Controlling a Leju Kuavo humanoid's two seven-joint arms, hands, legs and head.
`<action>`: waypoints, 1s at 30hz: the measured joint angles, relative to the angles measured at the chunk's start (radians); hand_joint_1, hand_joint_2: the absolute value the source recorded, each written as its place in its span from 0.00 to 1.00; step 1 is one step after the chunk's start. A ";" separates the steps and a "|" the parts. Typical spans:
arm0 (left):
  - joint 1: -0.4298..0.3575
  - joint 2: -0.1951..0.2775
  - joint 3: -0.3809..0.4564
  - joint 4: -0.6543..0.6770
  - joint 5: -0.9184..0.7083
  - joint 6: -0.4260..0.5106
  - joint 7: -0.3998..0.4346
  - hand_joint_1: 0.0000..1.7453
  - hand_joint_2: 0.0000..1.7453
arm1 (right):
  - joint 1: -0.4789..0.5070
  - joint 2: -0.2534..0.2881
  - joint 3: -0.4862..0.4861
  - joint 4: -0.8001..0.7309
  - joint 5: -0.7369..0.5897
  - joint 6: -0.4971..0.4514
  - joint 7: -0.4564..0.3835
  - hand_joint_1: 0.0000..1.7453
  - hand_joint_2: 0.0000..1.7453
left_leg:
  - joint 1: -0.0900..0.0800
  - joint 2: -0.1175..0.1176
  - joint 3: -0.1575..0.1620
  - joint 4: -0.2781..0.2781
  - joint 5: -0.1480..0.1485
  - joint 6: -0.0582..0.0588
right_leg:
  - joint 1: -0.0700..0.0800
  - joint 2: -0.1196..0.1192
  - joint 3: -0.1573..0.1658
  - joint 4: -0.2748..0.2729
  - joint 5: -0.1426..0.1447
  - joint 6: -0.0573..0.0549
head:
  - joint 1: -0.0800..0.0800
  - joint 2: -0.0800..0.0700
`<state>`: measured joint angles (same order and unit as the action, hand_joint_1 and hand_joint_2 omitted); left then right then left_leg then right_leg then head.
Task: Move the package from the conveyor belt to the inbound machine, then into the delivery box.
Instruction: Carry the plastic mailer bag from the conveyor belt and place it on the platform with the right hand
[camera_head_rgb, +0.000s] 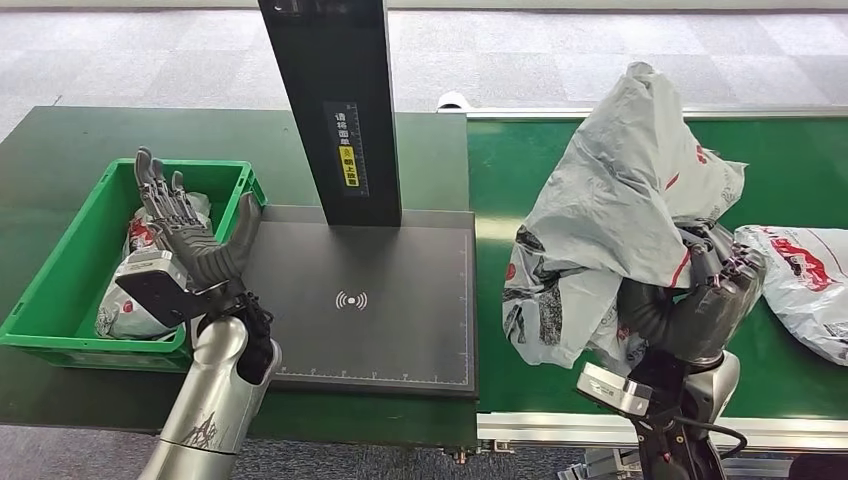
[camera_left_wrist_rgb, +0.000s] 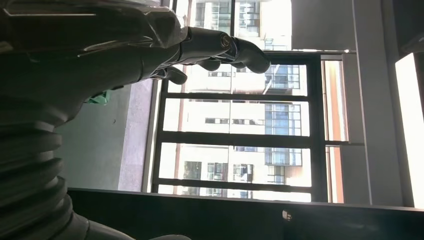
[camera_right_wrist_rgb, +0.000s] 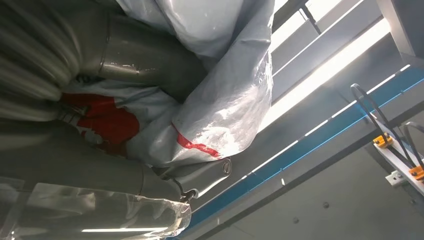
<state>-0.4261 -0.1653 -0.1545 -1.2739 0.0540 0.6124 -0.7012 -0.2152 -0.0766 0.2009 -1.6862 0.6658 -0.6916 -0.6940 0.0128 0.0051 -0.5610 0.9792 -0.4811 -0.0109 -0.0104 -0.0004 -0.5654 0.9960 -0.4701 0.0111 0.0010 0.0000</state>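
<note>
A big crinkly grey plastic package (camera_head_rgb: 615, 210) with red marks is held up in the air by the right hand (camera_head_rgb: 700, 290). The fingers of that hand are wrapped around the lower part of the bag. In the right wrist view, the same grey plastic (camera_right_wrist_rgb: 220, 95) is seen pressed between the thick grey thumb and the fingers. The package is held over the green conveyor belt (camera_head_rgb: 800, 170), close to the belt's left end and just beside the flat black inbound machine (camera_head_rgb: 370, 300). It is lifted clear of the belt.

A second grey and red plastic bag (camera_head_rgb: 800, 280) is seen lying on the belt, just to the right of the right hand.

The left hand (camera_head_rgb: 185, 235) is held open, with nothing in it. Its fingers are stretched out straight and spread apart. It is raised over the near right corner of the green plastic delivery box (camera_head_rgb: 50, 290). More grey and red bags (camera_head_rgb: 135, 300) are seen lying inside the box.

A tall black post (camera_head_rgb: 335, 100) with a yellow label is seen standing up from the back of the machine.
</note>
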 joint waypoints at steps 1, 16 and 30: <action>0.004 0.000 0.000 -0.006 0.001 0.006 0.000 0.00 1.00 | -0.004 -0.004 0.012 0.007 0.008 0.000 0.000 1.00 1.00 | 0.000 0.000 0.000 0.000 0.000 0.000 | 0.000 0.000 0.000 0.000 0.000 0.000 | 0.000 0.000; 0.059 0.009 0.020 -0.094 -0.010 0.005 0.000 0.00 1.00 | -0.369 -0.105 0.402 0.469 0.373 0.263 0.135 1.00 1.00 | 0.000 0.000 0.000 0.000 0.001 0.000 | 0.000 0.000 0.000 0.001 0.001 0.000 | 0.000 0.000; 0.078 0.013 0.029 -0.119 -0.013 -0.003 0.000 0.00 1.00 | -0.550 -0.079 0.641 0.739 0.413 0.397 0.184 1.00 1.00 | 0.000 0.000 -0.001 0.000 0.001 0.000 | 0.000 0.000 -0.001 0.001 0.001 0.000 | 0.000 0.000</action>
<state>-0.3478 -0.1527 -0.1259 -1.3930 0.0407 0.6090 -0.7012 -0.7654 -0.1556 0.8422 -0.9471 1.0788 -0.2943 -0.5102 0.0129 0.0050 -0.5617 0.9794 -0.4801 -0.0104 -0.0103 -0.0008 -0.5663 0.9967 -0.4695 0.0111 0.0010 0.0000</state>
